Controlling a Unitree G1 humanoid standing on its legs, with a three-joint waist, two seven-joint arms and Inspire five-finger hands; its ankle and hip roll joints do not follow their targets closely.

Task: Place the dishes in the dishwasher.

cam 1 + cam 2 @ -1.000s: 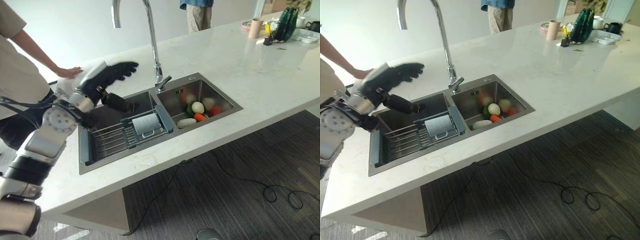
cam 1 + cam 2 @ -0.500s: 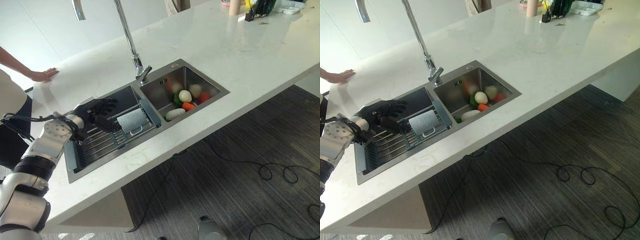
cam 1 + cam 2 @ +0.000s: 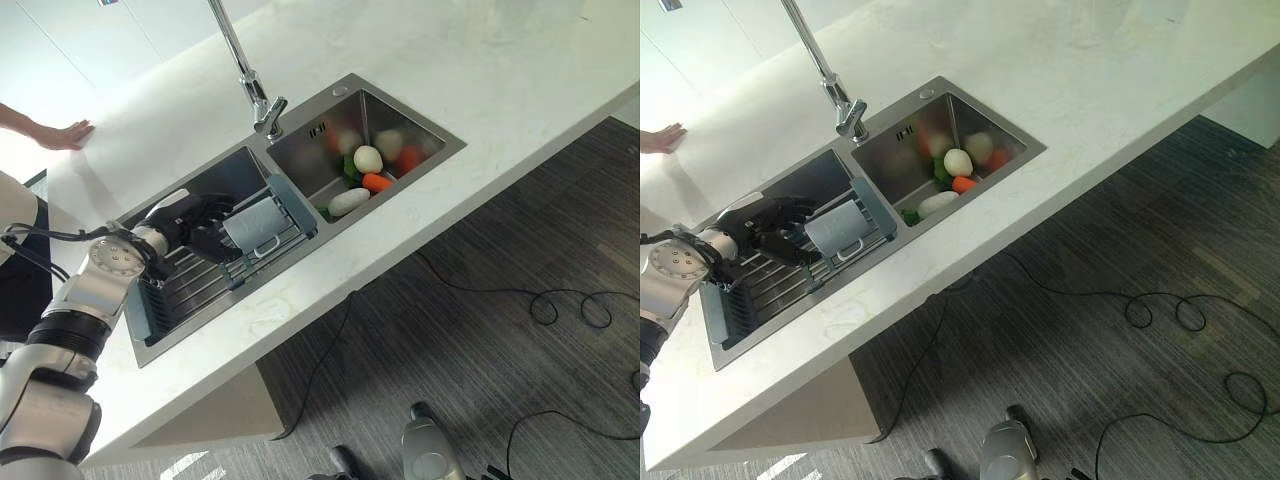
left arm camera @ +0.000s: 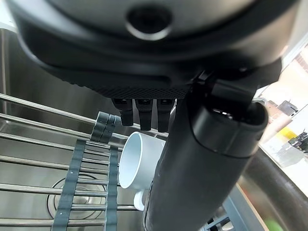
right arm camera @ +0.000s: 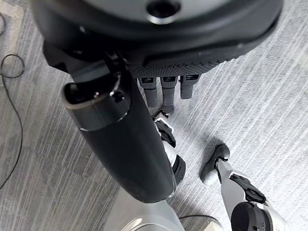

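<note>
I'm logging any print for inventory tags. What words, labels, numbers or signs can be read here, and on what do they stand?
No text can be read.
A small dark mark on the inner wall of the sink, near the faucet: too small to read.
The white cup on the rack, by the left hand: no print visible.

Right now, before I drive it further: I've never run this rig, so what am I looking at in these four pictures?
It is a humanoid robot with two finger hands. Two pictures come from its head, looking down at a white counter with a double sink. Two come from its wrists. The left hand reaches over the wire rack in the left basin, beside a white mug lying on its side, with nothing gripped yet. Vegetables lie in the right basin. The right hand hangs over the floor, open. A person's hand rests on the counter.
</note>
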